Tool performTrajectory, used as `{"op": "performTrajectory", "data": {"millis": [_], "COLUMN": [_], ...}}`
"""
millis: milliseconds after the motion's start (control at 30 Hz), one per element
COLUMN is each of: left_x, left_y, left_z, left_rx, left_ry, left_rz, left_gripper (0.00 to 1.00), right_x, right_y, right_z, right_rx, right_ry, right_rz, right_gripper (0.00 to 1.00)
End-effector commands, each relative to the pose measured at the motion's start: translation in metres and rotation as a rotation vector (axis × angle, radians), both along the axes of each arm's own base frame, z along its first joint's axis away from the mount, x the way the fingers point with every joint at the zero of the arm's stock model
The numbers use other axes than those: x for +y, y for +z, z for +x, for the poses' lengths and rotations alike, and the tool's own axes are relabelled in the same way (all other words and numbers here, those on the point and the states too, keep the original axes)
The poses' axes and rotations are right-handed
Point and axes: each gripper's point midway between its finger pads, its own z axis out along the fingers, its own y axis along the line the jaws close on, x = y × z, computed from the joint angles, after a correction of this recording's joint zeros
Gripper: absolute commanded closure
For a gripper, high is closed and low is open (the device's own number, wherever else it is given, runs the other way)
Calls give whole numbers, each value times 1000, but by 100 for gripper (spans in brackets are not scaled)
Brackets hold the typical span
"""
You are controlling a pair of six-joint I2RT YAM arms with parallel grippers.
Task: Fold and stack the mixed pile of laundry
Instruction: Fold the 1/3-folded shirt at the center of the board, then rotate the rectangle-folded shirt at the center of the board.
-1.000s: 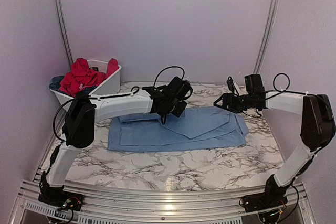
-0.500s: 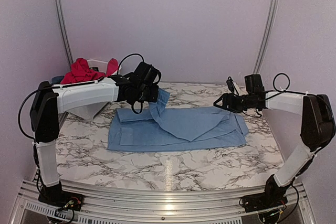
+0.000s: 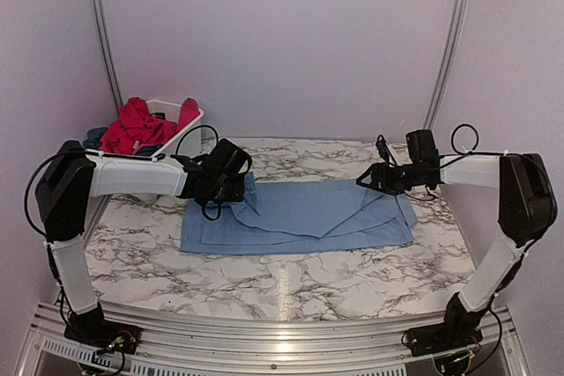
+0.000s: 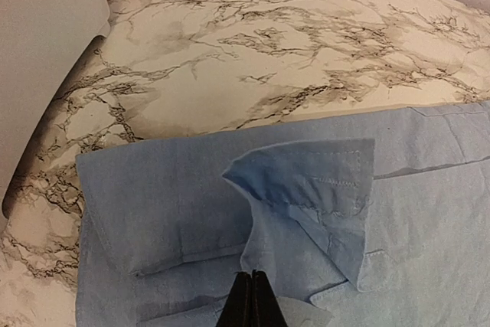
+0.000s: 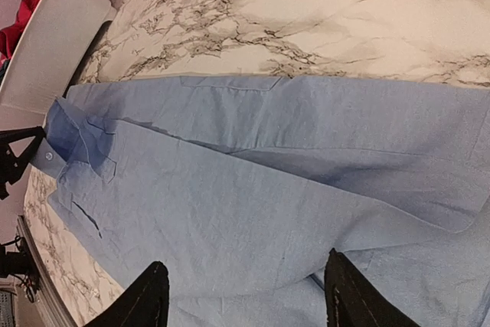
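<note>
Across the marble worktop [image 3: 291,283] lies the light blue shirt [image 3: 304,217]. My left claw [image 4: 251,304] pinches its cloth at the left end, pressed together; my right claw [image 5: 246,296] hangs spread over the right end.

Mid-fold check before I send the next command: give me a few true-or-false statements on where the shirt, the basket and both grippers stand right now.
1. The light blue shirt lies spread on the marble table, outside the basket. True.
2. The right gripper is shut on the shirt. False: its fingers stand wide apart above the shirt's right end.
3. The left gripper is shut, at the shirt's left end, with a fold of cloth raised just in front of it. True.
4. The white basket holds nothing. False: red garments are heaped in it, at the back left of the table.
</note>
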Motion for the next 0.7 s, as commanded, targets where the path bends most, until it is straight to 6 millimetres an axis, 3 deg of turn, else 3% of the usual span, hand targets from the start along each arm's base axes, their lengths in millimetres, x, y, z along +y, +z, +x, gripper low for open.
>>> {"op": "performTrajectory", "data": {"millis": [0, 133, 267, 367, 433, 500, 667], "left_x": [12, 28, 51, 50, 27, 4, -35], "left_y": [15, 4, 16, 41, 50, 44, 7], "left_z": [12, 12, 9, 10, 13, 17, 33], "left_rx": [-69, -60, -102, -155, -154, -130, -47], "left_ry": [73, 121, 182, 133, -2, -118, -297], "left_rz": [-72, -40, -3, 60, 89, 118, 141], "left_gripper": [100, 98, 58, 33, 21, 14, 7], "right_x": [4, 8, 11, 9, 9, 13, 48], "right_y": [0, -4, -2, 6, 8, 5, -11], "right_z": [6, 4, -1, -9, -19, -33, -77], "right_rx": [-20, -12, -12, -19, -13, 3, 62], "right_ry": [21, 30, 39, 17, 5, 9, 61], "right_rz": [14, 15, 9, 18, 36, 22, 12], "right_gripper": [38, 38, 39, 38, 38, 38, 39]}}
